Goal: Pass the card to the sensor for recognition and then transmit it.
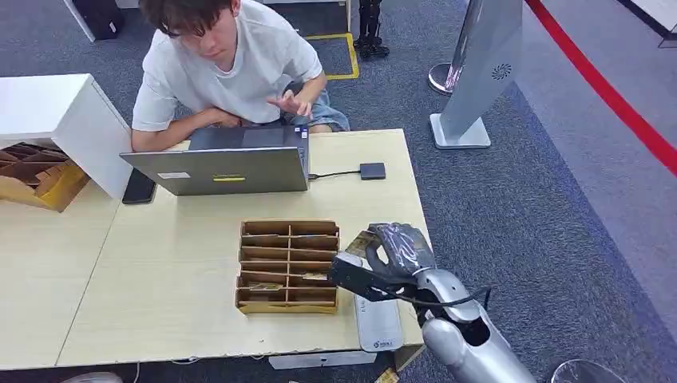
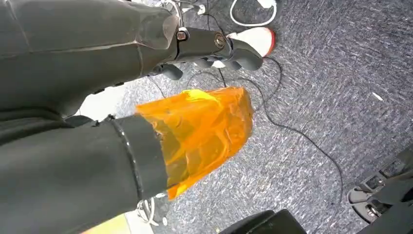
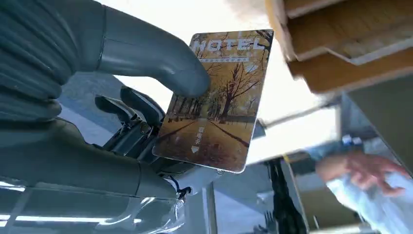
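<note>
My right hand [image 1: 397, 259] hovers over the table's right front part and pinches a hotel card [image 1: 361, 242] between thumb and fingers. The card [image 3: 216, 97] is brown with an autumn tree avenue and the word HOTEL, and the thumb [image 3: 146, 51] presses on its face. A white flat reader [image 1: 377, 323] lies on the table just in front of and below this hand. The card is held beside the right edge of the wooden card box [image 1: 287, 263]. My left hand [image 2: 160, 44] hangs over the carpet holding nothing, its thumb wrapped in orange film [image 2: 204, 126].
A person sits behind the table at a grey laptop [image 1: 223, 163], one hand raised [image 3: 363, 170]. A small dark box [image 1: 372, 171] is cabled to the laptop. A phone [image 1: 139, 187] lies at the left. Cables [image 2: 292, 131] run over the floor.
</note>
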Tool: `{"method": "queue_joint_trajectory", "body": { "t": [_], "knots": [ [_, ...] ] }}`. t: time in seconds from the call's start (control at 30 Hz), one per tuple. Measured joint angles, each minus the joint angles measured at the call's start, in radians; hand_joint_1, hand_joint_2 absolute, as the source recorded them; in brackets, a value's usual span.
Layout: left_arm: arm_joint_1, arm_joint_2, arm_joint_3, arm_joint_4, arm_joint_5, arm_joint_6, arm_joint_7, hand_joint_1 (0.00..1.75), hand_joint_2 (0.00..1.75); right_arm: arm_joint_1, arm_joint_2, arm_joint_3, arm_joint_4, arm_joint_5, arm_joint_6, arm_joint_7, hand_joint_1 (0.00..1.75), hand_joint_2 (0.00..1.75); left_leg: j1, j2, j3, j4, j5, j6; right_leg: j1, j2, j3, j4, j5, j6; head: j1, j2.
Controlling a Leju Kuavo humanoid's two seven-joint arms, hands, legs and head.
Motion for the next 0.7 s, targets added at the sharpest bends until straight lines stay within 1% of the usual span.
{"method": "queue_joint_trajectory", "body": {
  "t": [0.2, 0.33, 0.57, 0.7],
  "knots": [
    [0.002, -0.003, 0.008, 0.000, -0.009, 0.000, 0.000, 0.00, 0.00, 0.020, 0.029, -0.024, -0.062, 0.042, -0.051, -0.041, 1.75, 1.75, 0.000, 0.000, 0.000, 0.000, 0.000, 0.000, 0.000, 0.000, 0.000, 0.000, 0.000, 0.000, 0.000, 0.000],
    [0.004, -0.007, 0.010, 0.000, -0.017, 0.000, 0.000, 0.00, 0.00, 0.030, 0.049, -0.037, -0.100, 0.072, -0.098, -0.069, 1.75, 1.75, 0.000, 0.000, 0.000, 0.000, 0.000, 0.000, 0.000, 0.000, 0.000, 0.000, 0.000, 0.000, 0.000, 0.000],
    [0.004, -0.011, 0.012, 0.000, -0.021, 0.000, 0.000, 0.00, 0.00, 0.038, 0.067, -0.045, -0.131, 0.085, -0.114, -0.082, 1.75, 1.75, 0.000, 0.000, 0.000, 0.000, 0.000, 0.000, 0.000, 0.000, 0.000, 0.000, 0.000, 0.000, 0.000, 0.000],
    [0.004, -0.014, 0.016, 0.000, -0.030, -0.003, 0.000, 0.00, 0.00, 0.040, 0.079, -0.051, -0.143, 0.111, -0.149, -0.117, 1.75, 1.75, 0.000, 0.000, 0.000, 0.000, 0.000, 0.000, 0.000, 0.000, 0.000, 0.000, 0.000, 0.000, 0.000, 0.000]
  ]
}}
